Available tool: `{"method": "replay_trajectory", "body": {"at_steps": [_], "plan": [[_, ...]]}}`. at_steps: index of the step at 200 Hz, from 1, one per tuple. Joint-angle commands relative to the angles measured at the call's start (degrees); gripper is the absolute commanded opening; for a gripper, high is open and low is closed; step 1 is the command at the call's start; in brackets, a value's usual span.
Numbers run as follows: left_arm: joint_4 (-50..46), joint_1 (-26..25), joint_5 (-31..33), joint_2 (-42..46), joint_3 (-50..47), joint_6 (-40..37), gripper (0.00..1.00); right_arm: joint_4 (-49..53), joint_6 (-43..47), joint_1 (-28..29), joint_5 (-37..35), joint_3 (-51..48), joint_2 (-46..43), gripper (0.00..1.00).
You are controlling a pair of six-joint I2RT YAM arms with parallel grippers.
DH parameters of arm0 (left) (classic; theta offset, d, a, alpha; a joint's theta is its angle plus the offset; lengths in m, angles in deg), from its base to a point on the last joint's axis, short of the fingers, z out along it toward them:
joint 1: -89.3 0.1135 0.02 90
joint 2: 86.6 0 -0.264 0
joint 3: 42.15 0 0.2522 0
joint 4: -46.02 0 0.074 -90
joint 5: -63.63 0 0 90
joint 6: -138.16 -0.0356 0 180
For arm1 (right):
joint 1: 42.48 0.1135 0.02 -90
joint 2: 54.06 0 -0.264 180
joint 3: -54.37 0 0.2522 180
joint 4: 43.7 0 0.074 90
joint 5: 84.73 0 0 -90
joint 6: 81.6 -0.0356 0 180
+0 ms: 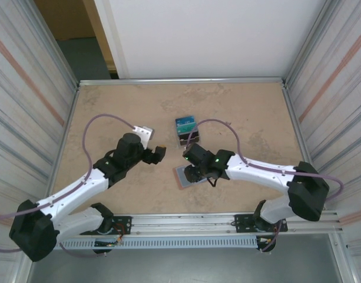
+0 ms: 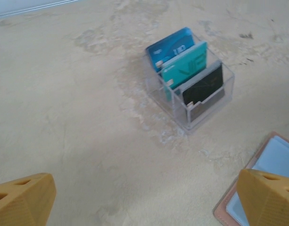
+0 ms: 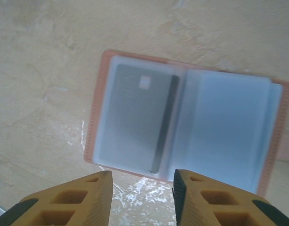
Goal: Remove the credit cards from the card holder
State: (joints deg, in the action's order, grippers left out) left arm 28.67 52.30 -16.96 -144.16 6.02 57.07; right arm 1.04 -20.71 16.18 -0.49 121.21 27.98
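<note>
The card holder (image 3: 271, 141) lies open and flat on the table, salmon-pink outside with pale blue-grey sleeves; it also lies under the right wrist (image 1: 181, 177) and at the frame's edge (image 2: 276, 155). A dark credit card (image 3: 135, 117) sits inside its left sleeve. My right gripper (image 3: 142, 188) hovers just above the holder's near edge, its jaws apart with nothing between them. My left gripper (image 2: 144, 197) stands wide open over bare table, left of the holder, and shows from above (image 1: 158, 153). Blue (image 2: 170, 47), teal (image 2: 184, 69) and dark (image 2: 203, 87) credit cards stand in a clear tiered stand.
The clear stand (image 1: 186, 130) stands behind the holder, near the table's middle. Metal walls close in the left, right and far sides. Both arms reach inward from the near edge toward the centre.
</note>
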Motion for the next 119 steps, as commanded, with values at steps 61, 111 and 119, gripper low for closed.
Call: {"method": "replay_trajectory", "body": {"at_steps": [61,111,119], "plan": [[-1.8,-0.1,6.5,3.8,-3.7,8.7,0.99,-0.5,2.3,1.9,1.5,6.2,12.6,0.45],[-1.4,0.0,6.0,2.7,-3.7,8.9,0.99,-1.6,2.0,1.9,1.9,6.2,15.9,0.5],[-1.3,0.0,6.0,2.7,-3.7,8.9,0.99,-1.9,2.0,1.9,2.1,6.2,16.2,0.5]]}}
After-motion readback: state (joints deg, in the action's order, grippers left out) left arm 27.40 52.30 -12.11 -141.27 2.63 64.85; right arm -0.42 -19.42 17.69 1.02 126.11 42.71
